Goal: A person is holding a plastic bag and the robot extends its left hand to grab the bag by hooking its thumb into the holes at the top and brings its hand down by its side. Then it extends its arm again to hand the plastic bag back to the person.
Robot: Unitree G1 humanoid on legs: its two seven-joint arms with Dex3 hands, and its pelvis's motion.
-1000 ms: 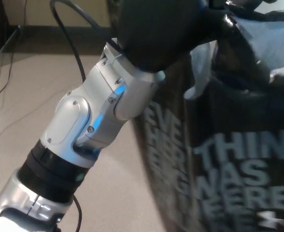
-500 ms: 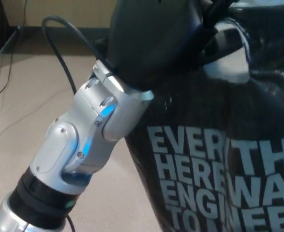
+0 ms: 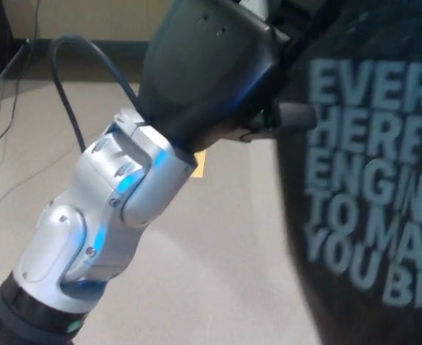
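Note:
My left hand (image 3: 207,68), black and seen from its back, fills the top middle of the head view at the end of my silver forearm (image 3: 103,215). A black plastic bag (image 3: 369,180) with pale block lettering hangs right against the hand and fills the right side. One black finger (image 3: 291,115) pokes out against the bag's side. The bag's top and handle holes are out of frame or hidden behind the hand, so the hook itself does not show. My right hand is not in the picture, and no person shows.
A black cable (image 3: 67,93) loops up from the forearm at the left. Beige floor (image 3: 225,266) lies below, with a small yellow mark (image 3: 199,162) under the hand. A dark baseboard (image 3: 88,49) and thin wires (image 3: 2,122) run along the far left.
My left arm has turned, the hand growing larger in view. The bag has risen and shifted right, its lettering now higher.

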